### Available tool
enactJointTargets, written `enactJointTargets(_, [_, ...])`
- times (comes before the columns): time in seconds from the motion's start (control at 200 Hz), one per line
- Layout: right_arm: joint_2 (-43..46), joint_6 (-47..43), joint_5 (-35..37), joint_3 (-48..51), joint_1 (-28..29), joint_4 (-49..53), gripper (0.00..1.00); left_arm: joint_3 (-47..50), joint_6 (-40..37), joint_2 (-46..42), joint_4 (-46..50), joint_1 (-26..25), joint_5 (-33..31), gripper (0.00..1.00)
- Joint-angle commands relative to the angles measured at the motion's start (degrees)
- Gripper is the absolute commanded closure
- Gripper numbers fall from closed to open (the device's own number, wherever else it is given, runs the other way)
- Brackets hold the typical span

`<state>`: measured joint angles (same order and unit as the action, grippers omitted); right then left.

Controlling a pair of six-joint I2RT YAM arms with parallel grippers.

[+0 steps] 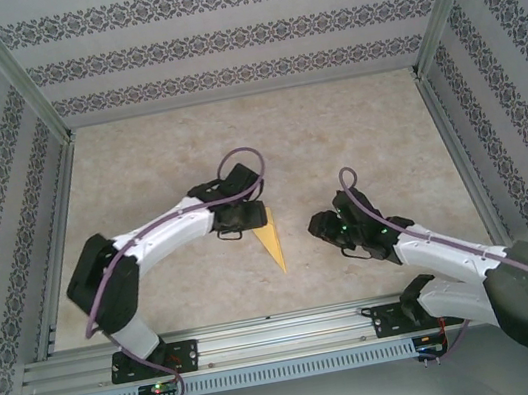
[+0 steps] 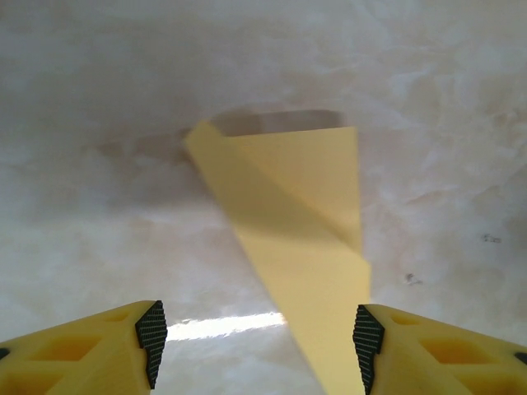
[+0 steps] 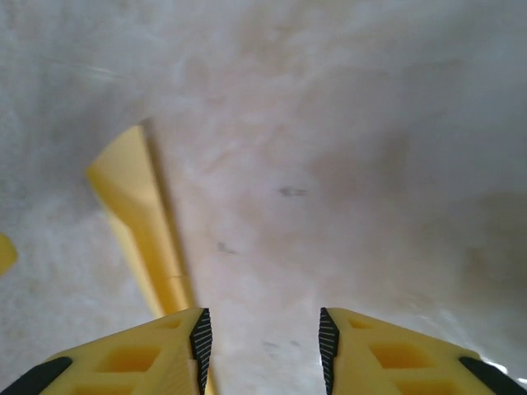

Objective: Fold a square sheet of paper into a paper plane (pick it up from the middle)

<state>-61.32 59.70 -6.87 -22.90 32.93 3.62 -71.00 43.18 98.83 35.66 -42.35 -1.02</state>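
Seen from above, the paper plane (image 1: 274, 243) lies flat on the table (image 1: 234, 142) between the two arms, with its sharp tip aimed at the front rail (image 1: 286, 328). The left gripper (image 1: 240, 220) hangs over its broad end and hides part of it. The right gripper (image 1: 327, 228) sits off to the plane's right, apart from it.

The left wrist camera adds detail the overhead view lacks: the paper plane (image 2: 305, 222) has overlapping folded layers and a slanting crease, and a shadow lies under its far broad edge. The left gripper (image 2: 259, 346) has its fingers spread wide and clamps nothing. The narrow end runs between them, just beside the pad (image 2: 367, 346) on the picture's right.

In the right wrist camera the right gripper (image 3: 263, 346) also has its fingers parted, with bare table between them. The paper plane (image 3: 132, 206) is a thin strip off to the picture's left, passing behind that side's finger (image 3: 200, 346).

The far half of the table lies open up to the patterned walls (image 1: 217, 38), and there is less room toward the front rail
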Motion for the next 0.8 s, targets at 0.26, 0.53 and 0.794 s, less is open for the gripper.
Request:
enactJointTargets(0.26, [-0.6, -3.6, -3.2, 1.3, -0.5, -0.6, 0.56, -16.4, 1.8, 15.2, 16.7, -4.8, -5.9, 0.33])
enactJointTargets(0.53, [-5.1, -3.3, -6.0, 0.4, 0.0, -3.4, 0.56, -19.5, 1.6, 18.2, 19.7, -5.6, -7.3, 0.32])
enactJointTargets(0.794, [-6.5, -3.7, -6.0, -1.4, 1.3, -2.9, 0.56, -17.6, 1.5, 16.7, 19.3, -5.3, -7.9, 0.35])
